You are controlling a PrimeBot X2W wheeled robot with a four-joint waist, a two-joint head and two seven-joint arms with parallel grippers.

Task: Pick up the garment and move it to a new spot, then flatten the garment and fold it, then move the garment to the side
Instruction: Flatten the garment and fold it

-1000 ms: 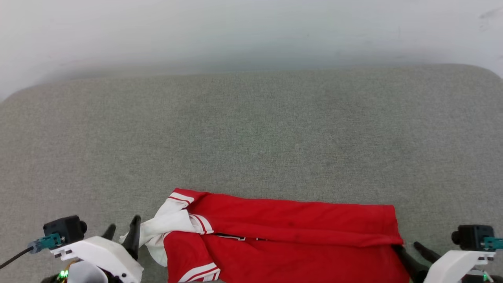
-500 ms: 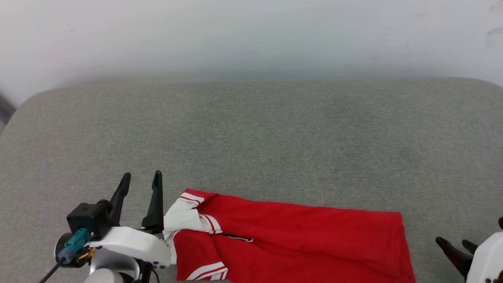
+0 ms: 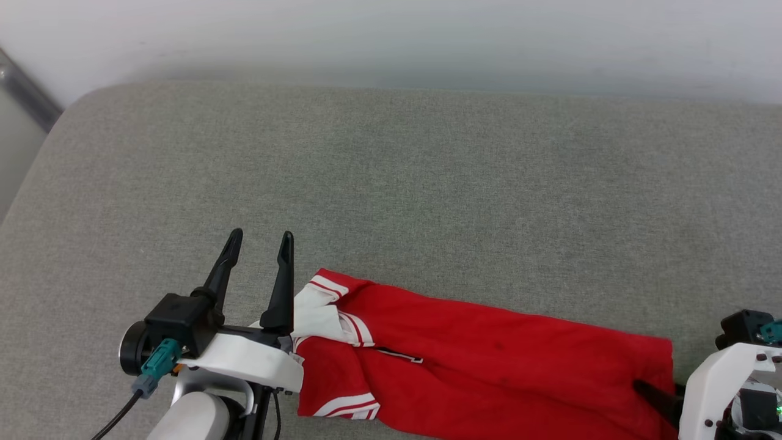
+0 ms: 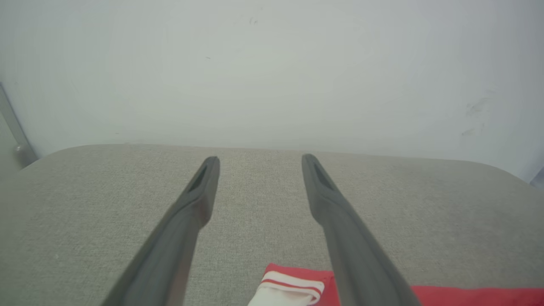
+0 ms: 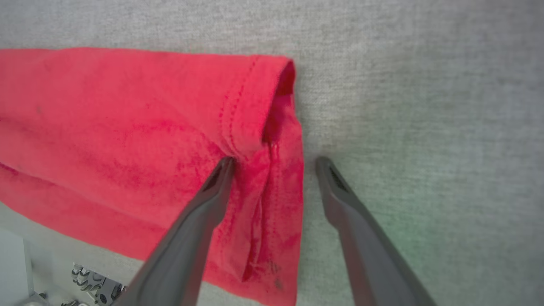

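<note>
Head view, one red garment point(image 3: 489, 366) on grey cushion point(image 3: 427, 183), two tools, left tool point(image 3: 259, 235), right tool point(image 5: 274, 160), both spread

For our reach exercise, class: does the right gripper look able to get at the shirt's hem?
Probably yes. The right gripper is open and straddles the hem edge of the shirt, one finger over fabric, one over the grey pad; nothing lies between.

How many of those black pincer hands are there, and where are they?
2. The left gripper is open beside the white-sleeve end of the shirt. The right gripper is open at the opposite end, straddling the hemmed edge.
</note>
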